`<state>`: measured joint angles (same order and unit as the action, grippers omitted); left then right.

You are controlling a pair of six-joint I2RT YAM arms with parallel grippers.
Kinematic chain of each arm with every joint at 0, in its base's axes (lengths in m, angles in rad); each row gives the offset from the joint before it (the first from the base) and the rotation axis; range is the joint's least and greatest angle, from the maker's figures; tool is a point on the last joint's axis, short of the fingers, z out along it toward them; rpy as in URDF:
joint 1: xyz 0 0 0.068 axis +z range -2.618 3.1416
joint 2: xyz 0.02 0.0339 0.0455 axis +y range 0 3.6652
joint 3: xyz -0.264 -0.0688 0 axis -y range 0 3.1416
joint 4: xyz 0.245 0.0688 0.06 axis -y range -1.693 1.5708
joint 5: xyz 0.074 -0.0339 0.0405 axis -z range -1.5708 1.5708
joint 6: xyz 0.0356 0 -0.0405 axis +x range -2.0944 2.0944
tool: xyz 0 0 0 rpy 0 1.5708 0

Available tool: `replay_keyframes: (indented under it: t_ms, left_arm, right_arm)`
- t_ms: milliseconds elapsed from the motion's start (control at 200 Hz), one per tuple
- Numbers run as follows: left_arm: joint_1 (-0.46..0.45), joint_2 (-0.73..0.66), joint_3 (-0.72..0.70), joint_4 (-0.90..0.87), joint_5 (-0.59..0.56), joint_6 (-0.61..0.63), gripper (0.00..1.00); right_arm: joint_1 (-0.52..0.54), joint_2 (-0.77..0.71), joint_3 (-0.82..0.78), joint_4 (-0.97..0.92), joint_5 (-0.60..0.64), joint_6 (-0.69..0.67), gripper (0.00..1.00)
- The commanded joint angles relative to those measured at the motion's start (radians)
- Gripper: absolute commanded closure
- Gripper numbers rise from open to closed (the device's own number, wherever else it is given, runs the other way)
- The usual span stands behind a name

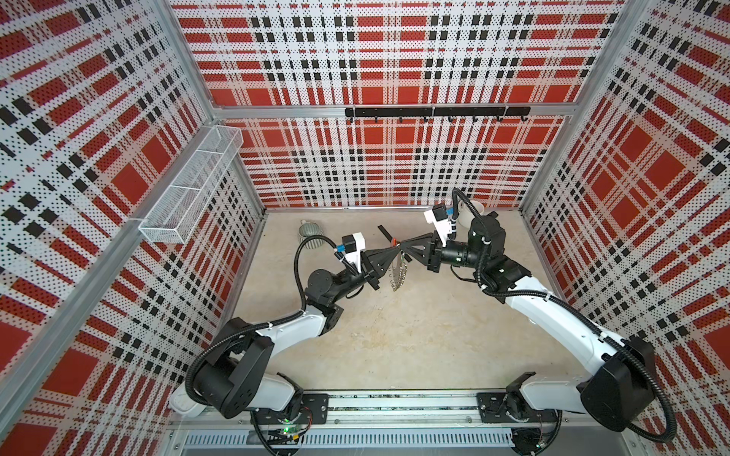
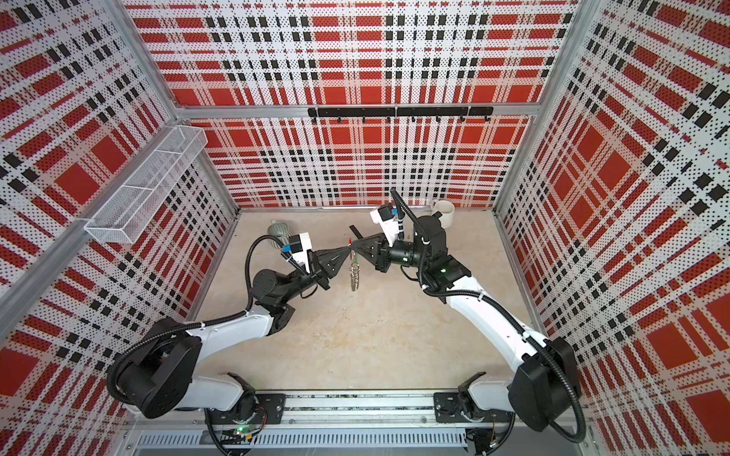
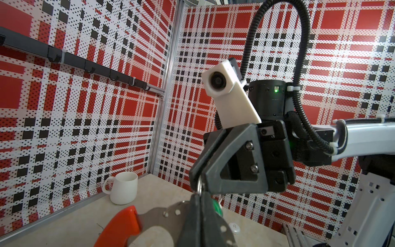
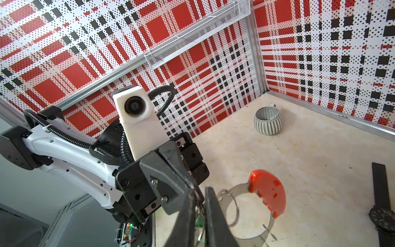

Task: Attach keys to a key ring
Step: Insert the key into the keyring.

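Left fingers (image 4: pixel 167 173) clamp key ring (image 4: pixel 269 192) edge, right fingers (image 3: pixel 233 162) pinch key tag (image 3: pixel 218 207), above tabletop (image 1: pixel 395 335)

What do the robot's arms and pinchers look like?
The left arm and right arm are white with black joints. Ribbed black cables loop along them, fastened with white ties. The left gripper and right gripper each have grey triangular fingers with silver screws and a white camera block.
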<state>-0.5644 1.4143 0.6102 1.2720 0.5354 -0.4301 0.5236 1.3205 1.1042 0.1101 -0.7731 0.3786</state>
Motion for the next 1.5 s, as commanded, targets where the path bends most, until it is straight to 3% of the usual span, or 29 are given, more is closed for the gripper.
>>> replay_keyframes:
  t_ms: [0, 175, 361, 526, 797, 997, 1047, 1092, 1188, 1338, 1498]
  left_arm:
    - [-0.005, -0.006, 0.020, 0.071, 0.007, 0.007, 1.00]
    - [-0.003, -0.009, 0.022, 0.075, 0.010, 0.004, 1.00]
    - [-0.002, -0.012, 0.019, 0.078, 0.011, 0.003, 1.00]
    - [-0.001, -0.014, 0.017, 0.078, 0.009, 0.003, 1.00]
    - [0.001, -0.005, 0.014, 0.079, 0.005, 0.004, 1.00]
    - [0.003, 0.009, 0.013, 0.076, 0.017, 0.013, 1.00]
    - [0.011, 0.008, 0.010, 0.062, 0.029, 0.034, 0.86]
    - [0.022, -0.002, 0.005, 0.035, 0.041, 0.055, 0.79]
    - [0.045, -0.047, -0.006, -0.107, 0.065, 0.232, 0.71]
    - [0.044, -0.129, 0.058, -0.575, 0.053, 0.639, 0.64]
    - [0.068, -0.110, 0.209, -0.913, 0.057, 0.818, 0.64]
  right_arm:
    - [0.011, -0.009, 0.007, 0.004, 0.003, -0.015, 0.81]
    - [0.010, -0.017, -0.006, 0.003, 0.015, -0.019, 0.76]
    - [0.011, -0.018, -0.008, 0.004, 0.009, -0.016, 0.77]
    - [0.010, -0.017, -0.006, 0.006, 0.004, -0.015, 0.80]
    - [0.011, -0.020, -0.012, 0.008, 0.000, -0.017, 0.99]
    - [0.011, -0.017, 0.014, -0.041, 0.014, -0.063, 1.00]
    - [0.010, -0.013, 0.033, -0.084, 0.035, -0.101, 1.00]
    - [0.010, -0.007, 0.058, -0.143, 0.065, -0.154, 1.00]
    - [0.012, 0.001, 0.104, -0.263, 0.168, -0.287, 1.00]
    - [0.028, 0.000, 0.119, -0.333, 0.368, -0.479, 1.00]
    - [0.050, 0.009, 0.101, -0.336, 0.409, -0.609, 1.00]
